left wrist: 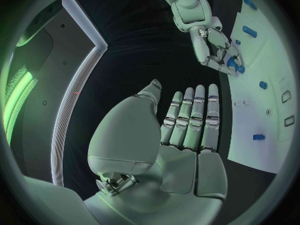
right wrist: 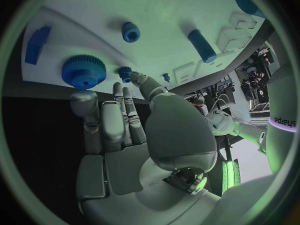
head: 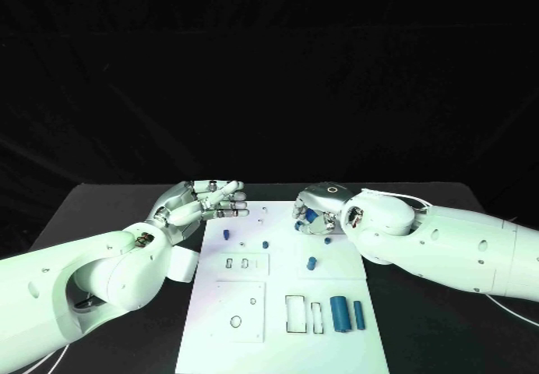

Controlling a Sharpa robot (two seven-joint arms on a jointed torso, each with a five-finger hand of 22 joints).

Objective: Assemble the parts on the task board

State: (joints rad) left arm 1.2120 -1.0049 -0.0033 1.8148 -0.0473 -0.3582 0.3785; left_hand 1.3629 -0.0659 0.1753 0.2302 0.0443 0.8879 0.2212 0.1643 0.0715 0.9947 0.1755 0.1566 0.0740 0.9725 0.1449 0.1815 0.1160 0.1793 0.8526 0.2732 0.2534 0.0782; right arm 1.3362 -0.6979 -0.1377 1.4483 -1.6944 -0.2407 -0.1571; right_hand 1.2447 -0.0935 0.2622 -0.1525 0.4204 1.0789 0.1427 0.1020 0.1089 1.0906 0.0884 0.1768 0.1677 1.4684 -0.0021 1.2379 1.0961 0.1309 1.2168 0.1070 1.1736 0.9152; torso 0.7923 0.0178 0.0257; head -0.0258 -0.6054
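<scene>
Black table (head: 112,210); task board (head: 281,327); blue parts (head: 338,312) scattered on it.

Black surface (head: 101,214), white task board (head: 287,327) lying flat along its middle, reaching toward the near edge, dark surface bare on either side

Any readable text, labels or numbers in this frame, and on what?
"sharpa": dark lettering, seen turned and partly cut off, on the white arm casing at the rim of the right wrist view.
No print can be made out on the task board, the blue parts or either hand.
</scene>
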